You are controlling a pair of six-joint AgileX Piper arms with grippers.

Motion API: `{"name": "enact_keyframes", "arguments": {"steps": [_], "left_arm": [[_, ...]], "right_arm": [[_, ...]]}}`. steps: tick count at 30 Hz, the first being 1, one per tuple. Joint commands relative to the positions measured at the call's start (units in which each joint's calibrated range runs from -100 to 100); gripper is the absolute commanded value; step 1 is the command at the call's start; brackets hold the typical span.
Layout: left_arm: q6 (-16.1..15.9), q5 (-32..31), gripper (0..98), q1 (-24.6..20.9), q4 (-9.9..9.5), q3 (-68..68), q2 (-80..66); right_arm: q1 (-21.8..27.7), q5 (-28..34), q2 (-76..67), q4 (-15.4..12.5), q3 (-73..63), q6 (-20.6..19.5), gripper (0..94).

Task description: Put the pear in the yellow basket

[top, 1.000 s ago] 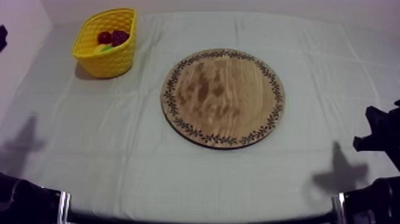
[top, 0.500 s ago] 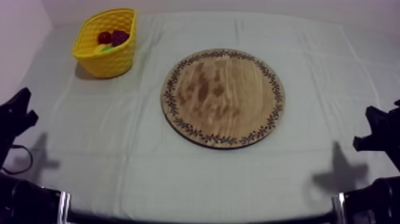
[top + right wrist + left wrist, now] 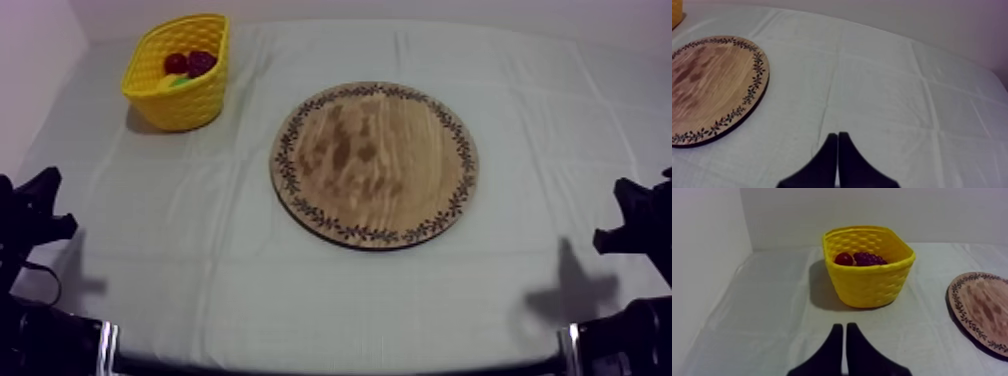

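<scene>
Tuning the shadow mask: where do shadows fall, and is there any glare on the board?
Top view: the yellow basket throws a soft shadow on the cloth at its lower left; darker arm shadows lie near both lower corners; the wooden board looks matte, no glare. Left wrist view: the basket's shadow falls on the side away from the board.

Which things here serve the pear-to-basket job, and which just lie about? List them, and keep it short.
Job:
board, bare
basket
yellow-green fruit in the basket, perhaps the pear
left gripper, shut on nothing
right gripper, shut on nothing

Lying about:
small red fruit, in the basket
grapes, in the basket beside it
</scene>
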Motion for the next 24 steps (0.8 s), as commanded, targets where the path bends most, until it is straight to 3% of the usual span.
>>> {"name": "enact_keyframes", "arguments": {"steps": [1, 24], "left_arm": [[-0.03, 0.11, 0.0, 0.03, 0.02, 0.03, -0.03], [-0.49, 1.55, 0.0, 0.04, 0.08, 0.03, -0.04]], "right_arm": [[0.00, -0.03, -0.05, 0.02, 0.05, 0.01, 0.3], [0.00, -0.03, -0.05, 0.02, 0.05, 0.01, 0.3]]}}
